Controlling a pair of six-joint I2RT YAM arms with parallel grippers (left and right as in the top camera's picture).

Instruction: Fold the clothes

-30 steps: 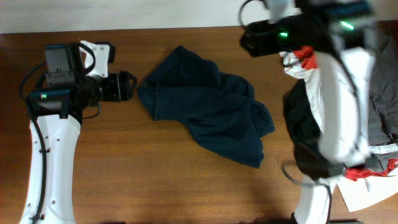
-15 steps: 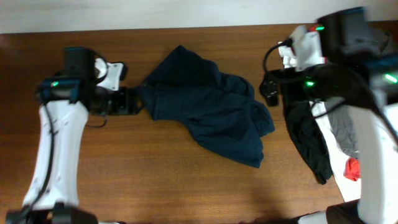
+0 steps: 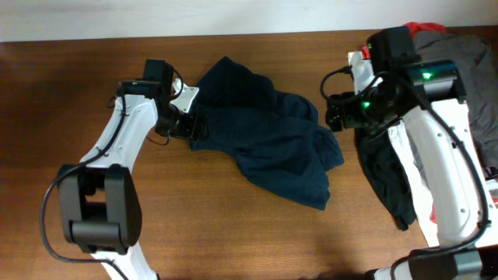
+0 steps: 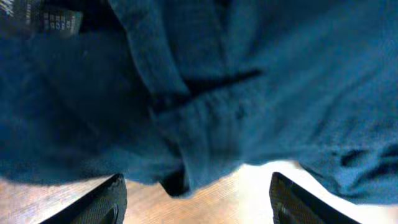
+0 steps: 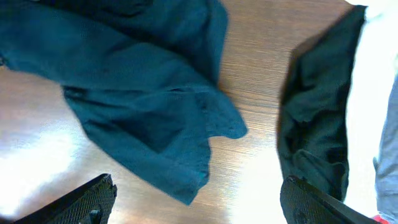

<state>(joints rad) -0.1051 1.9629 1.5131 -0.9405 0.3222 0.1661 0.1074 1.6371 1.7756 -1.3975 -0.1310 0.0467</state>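
The navy-blue garment [image 3: 261, 140] of the clothes lies crumpled mid-table. My left gripper [image 3: 191, 123] is at its left edge, open. In the left wrist view the navy cloth [image 4: 205, 87] fills the frame, and its hem hangs just ahead of the left gripper [image 4: 199, 208], with bare wood between the fingers [image 4: 106, 202]. My right gripper [image 3: 334, 113] hovers open by the garment's right edge. In the right wrist view, the right gripper [image 5: 199, 208] is over wood, with the navy cloth [image 5: 143, 93] to the left and a black garment [image 5: 317, 124] to the right.
More clothes are piled at the right: a black garment [image 3: 385, 175], a grey one [image 3: 471, 70], red cloth [image 3: 428, 28] and white sheets [image 3: 451, 233]. The wooden table [image 3: 194, 225] shows bare in front and at the far left.
The left arm has swung right, bringing its gripper to the navy garment's left edge. The right arm has come toward the front and lowered toward the garment's right edge.
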